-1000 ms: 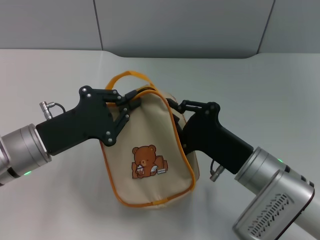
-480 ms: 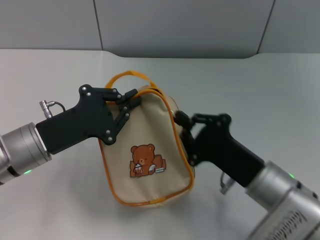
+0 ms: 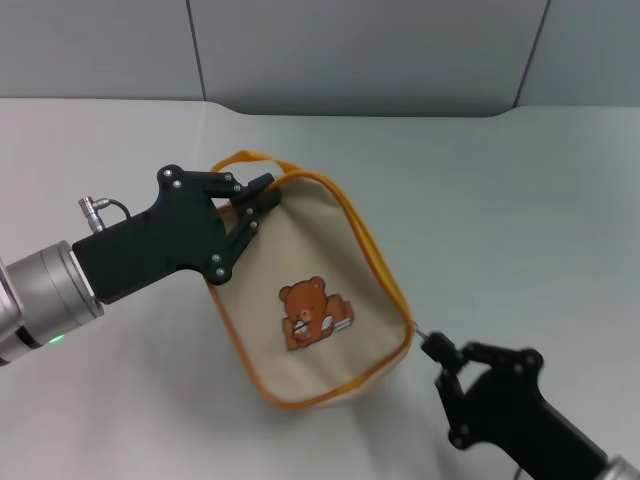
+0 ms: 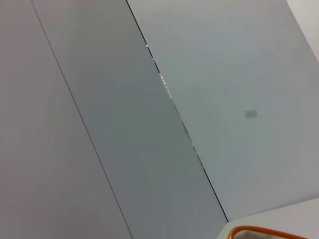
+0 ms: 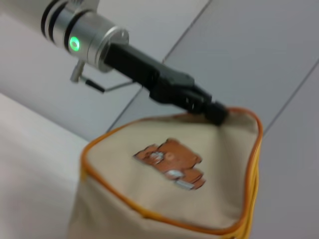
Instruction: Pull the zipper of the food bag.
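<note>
The beige food bag [image 3: 320,270] with orange piping and a brown bear picture lies tilted on the white table. My left gripper [image 3: 256,203] is shut on its far left corner, beside the orange loop handle [image 3: 238,160]. The zipper [image 3: 378,262] runs along the bag's right orange edge. Its thin silver pull tab [image 3: 421,335] sticks out at the near right corner. My right gripper [image 3: 438,350] is shut on that tab, just off the corner. The right wrist view shows the bag [image 5: 164,164] and the left gripper [image 5: 212,110] on its corner.
The white table [image 3: 520,200] spreads around the bag, with a grey panelled wall [image 3: 360,50] behind it. The left wrist view shows mostly the wall [image 4: 149,124] and a bit of the orange handle [image 4: 254,231].
My right gripper has slid from the bag's upper right side down along its right edge to the near right corner. The bag has swung and stretched toward it. The left gripper kept its hold.
</note>
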### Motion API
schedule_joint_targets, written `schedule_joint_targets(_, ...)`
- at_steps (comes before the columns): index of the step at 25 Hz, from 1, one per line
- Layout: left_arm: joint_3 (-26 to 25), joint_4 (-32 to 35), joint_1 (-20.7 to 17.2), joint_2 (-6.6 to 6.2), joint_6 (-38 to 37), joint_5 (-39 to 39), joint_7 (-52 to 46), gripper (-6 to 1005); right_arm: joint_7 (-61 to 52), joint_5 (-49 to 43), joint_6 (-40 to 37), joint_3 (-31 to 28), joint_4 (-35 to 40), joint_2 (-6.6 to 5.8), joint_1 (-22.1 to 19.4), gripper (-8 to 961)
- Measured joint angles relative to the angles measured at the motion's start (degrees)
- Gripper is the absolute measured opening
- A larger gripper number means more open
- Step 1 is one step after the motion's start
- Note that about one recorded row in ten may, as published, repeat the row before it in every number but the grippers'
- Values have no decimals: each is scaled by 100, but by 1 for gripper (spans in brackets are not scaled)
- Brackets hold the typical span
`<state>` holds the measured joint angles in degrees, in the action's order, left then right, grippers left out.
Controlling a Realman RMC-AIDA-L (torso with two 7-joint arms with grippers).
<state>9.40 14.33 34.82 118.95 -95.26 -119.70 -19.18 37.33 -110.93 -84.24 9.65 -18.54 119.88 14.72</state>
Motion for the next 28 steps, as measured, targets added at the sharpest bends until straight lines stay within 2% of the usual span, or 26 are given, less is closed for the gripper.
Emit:
schedule_joint_targets(5, -2, -136, 6, 12, 112, 58, -24, 57, -131, 58, -234, -100, 14, 0, -174, 27)
schedule_joint_targets(7, -17, -566, 1, 13, 459, 340, -39, 57, -613, 75, -364, -410, 22, -6, -175, 32)
schedule_joint_targets(8, -17, -566, 1, 13, 459, 340, -39, 57, -613, 75, -364, -410, 22, -6, -175, 35)
schedule_joint_targets(9, -20, -670, -3, 12, 588, 432, -42, 57, -1176, 77, -397, -682, 50, -23, -159, 38)
schedule_joint_targets(10, -20, -816, -10, 15, 753, 521, -42, 57, -1176, 77, -397, -682, 50, -23, -159, 54)
schedule_joint_targets(12, -20, -1268, -42, 20, 1319, 866, -39, 58, -1932, 78, -403, -807, 248, -41, -91, 87)
schedule_joint_targets(13, -20, -1268, -42, 20, 1319, 866, -39, 58, -1932, 78, -403, -807, 248, -41, -91, 104)
schedule_joint_targets(14, -19, -1501, -77, 22, 1508, 1034, -2, 58, -2219, 78, -404, -807, 353, -42, -57, 120)
schedule_joint_targets(17, -72, -1698, -183, 24, 1428, 1082, 52, 54, -3212, 77, -406, -810, 680, -47, 72, 170)
schedule_joint_targets(20, -185, -1762, -246, 29, 1351, 1088, 66, 155, -3850, 66, -410, -795, 906, -53, 152, 219)
schedule_joint_targets(21, -235, -1779, -272, 29, 1310, 1085, 76, 188, -4191, 57, -429, -783, 1053, -58, 201, 259)
schedule_joint_targets(22, -278, -1787, -320, 19, 1179, 1076, 68, 222, -4998, 30, -546, -735, 1447, -60, 299, 298)
schedule_joint_targets(26, -239, -1703, -380, -17, 872, 1038, -94, 302, -5899, -17, -861, -545, 1939, -60, 380, 457)
schedule_joint_targets(27, -146, -1440, -424, -31, 543, 879, -469, 322, -6604, -49, -1287, -234, 2427, -61, 407, 496)
schedule_joint_targets(28, -146, -1440, -424, -31, 543, 879, -469, 342, -6604, -49, -1287, -234, 2427, -61, 407, 536)
